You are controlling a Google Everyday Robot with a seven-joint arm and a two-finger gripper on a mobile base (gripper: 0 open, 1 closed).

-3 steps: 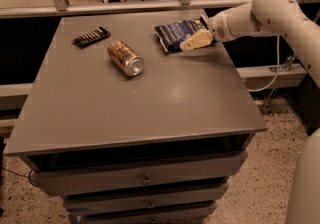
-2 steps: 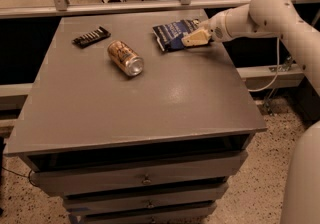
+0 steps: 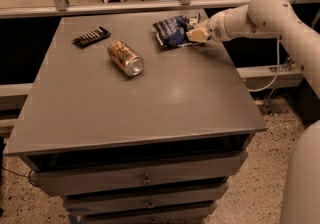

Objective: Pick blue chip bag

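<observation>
The blue chip bag (image 3: 172,30) is a dark navy crinkly bag with white lettering, lying at the far right of the grey table (image 3: 150,103). My gripper (image 3: 194,33) comes in from the right on a white arm and sits at the bag's right edge, touching it. Its pale fingers (image 3: 198,34) lie against the bag's right end, which looks slightly raised and crumpled there.
A gold can (image 3: 125,58) lies on its side left of the bag, near the table's middle back. A small flat black packet with pale stripes (image 3: 91,36) lies at the far left. Drawers run below the table front. A rail crosses behind the table.
The gripper has moved a little further left onto the bag's right end, and the bag has bunched and shifted slightly left. The can and the black packet have not moved.
</observation>
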